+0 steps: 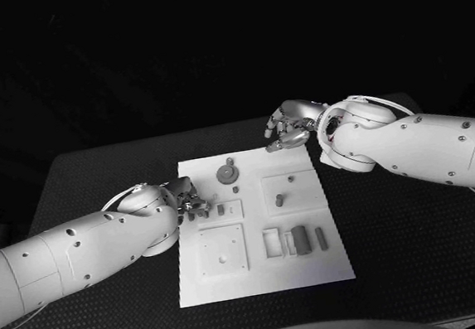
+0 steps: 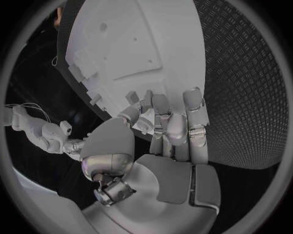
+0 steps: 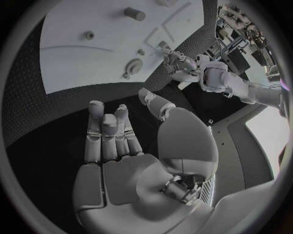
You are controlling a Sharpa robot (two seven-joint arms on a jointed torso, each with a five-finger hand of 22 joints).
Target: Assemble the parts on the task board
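The white task board (image 1: 267,276) lies in the middle of the table. On it are a round knobbed part (image 1: 229,170), a small peg (image 1: 279,200) and two grey bars (image 1: 309,238). My left hand (image 1: 189,202) is at the board's left edge, fingers and thumb drawn close together (image 2: 160,117) beside a small part (image 1: 222,211). Whether it holds that part cannot be made out. My right hand (image 1: 292,126) hovers beyond the board's far right corner, fingers extended side by side (image 3: 110,134) with the thumb apart and nothing in it.
A square recess (image 1: 222,249) and a narrow slot (image 1: 273,243) sit in the board's near half. The black textured table (image 1: 418,238) extends on both sides of the board. My right forearm (image 1: 428,144) crosses above the table's right side.
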